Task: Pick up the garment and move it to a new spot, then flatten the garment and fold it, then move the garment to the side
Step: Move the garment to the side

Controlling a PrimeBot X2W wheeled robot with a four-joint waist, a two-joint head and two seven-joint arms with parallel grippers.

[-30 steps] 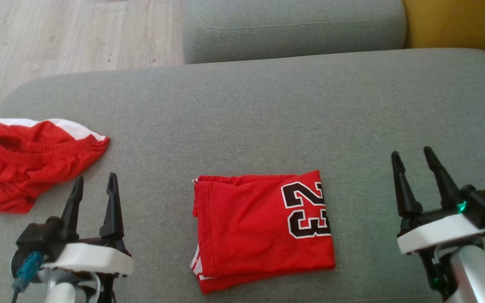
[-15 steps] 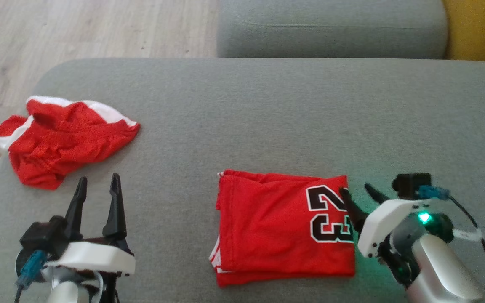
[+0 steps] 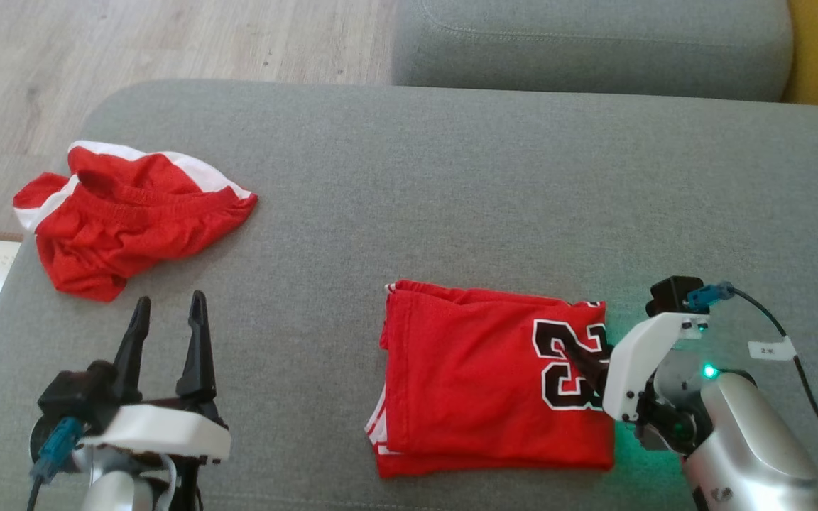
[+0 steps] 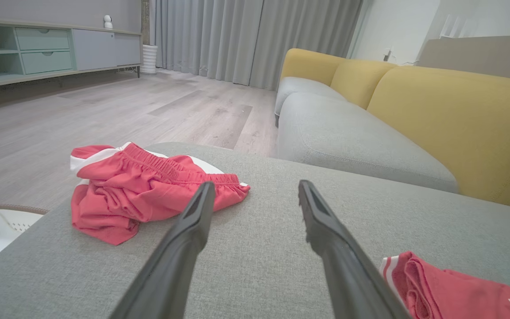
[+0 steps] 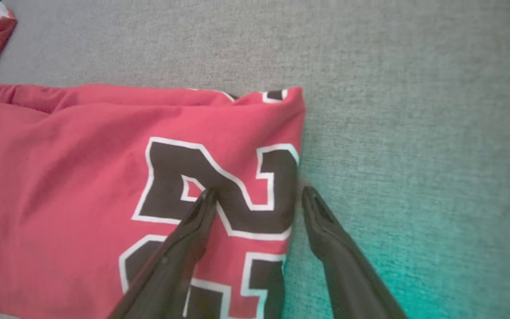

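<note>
Jaws spread, right tool (image 5: 258,191) straddles the right edge of the folded red jersey (image 3: 480,383) on the near side of the grey sofa cushion (image 3: 451,177), apparently to pinch it for moving aside. Left tool (image 3: 170,298) hovers released; crumpled red shorts (image 3: 132,213) lie beyond.

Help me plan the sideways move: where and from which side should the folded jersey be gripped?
Probably the right edge of the folded jersey, beside the 23, approached low from the right: that edge looks a tidy fold, while the left end shows loose layers. The open right gripper straddles it.
</note>
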